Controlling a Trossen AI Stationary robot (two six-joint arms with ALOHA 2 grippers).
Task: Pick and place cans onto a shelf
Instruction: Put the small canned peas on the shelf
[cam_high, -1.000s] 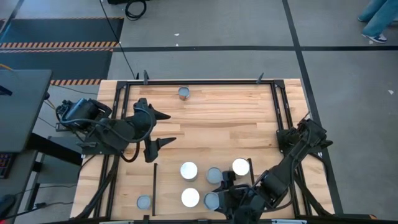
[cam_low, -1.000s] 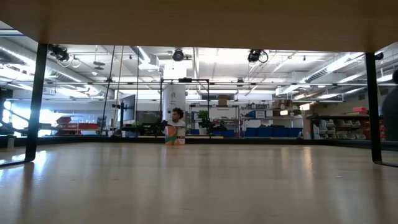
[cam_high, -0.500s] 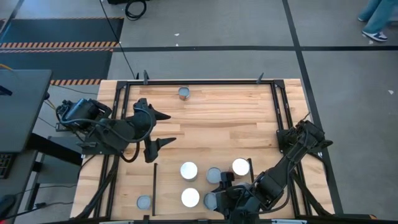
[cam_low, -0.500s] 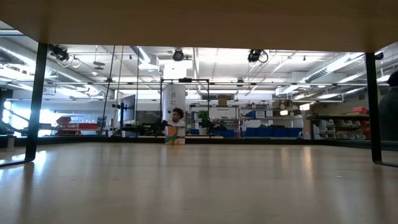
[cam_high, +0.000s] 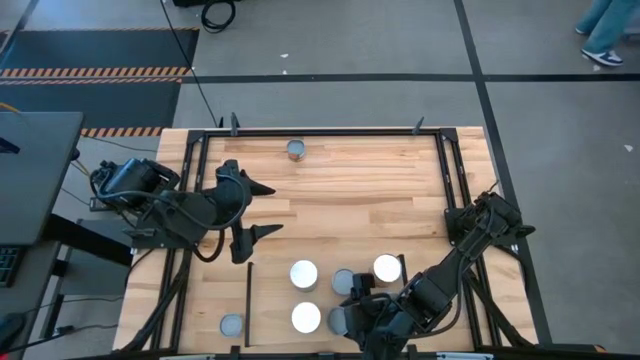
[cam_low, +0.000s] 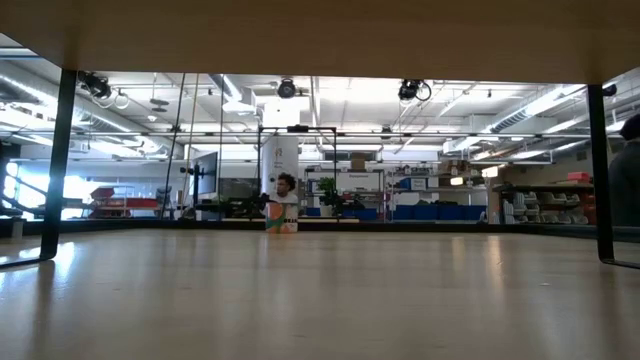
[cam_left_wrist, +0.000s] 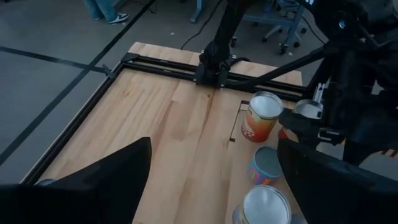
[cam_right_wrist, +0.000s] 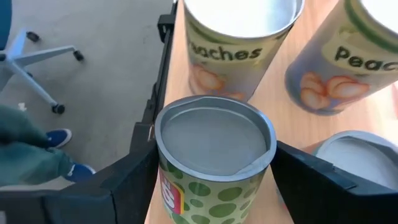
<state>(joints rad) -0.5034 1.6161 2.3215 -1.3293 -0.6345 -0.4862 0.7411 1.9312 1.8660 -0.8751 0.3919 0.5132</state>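
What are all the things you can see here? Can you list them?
white-topped cans: three, two with peach labels, one with an orange-red label, on the shelf
grey-topped cans: five; three on the shelf, one just outside its rail, one at the table's far edge
table: one, light wood, black frame
person's legs: blue trousers, on the floor past the table
left hand: open, above bare table on the left
right hand: around a green-dotted grey-topped can on the shelf

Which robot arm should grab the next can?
The right one. Its gripper already has its fingers on either side of the green-spotted can, among the cluster. The left gripper hangs open over bare wood, far from any can.
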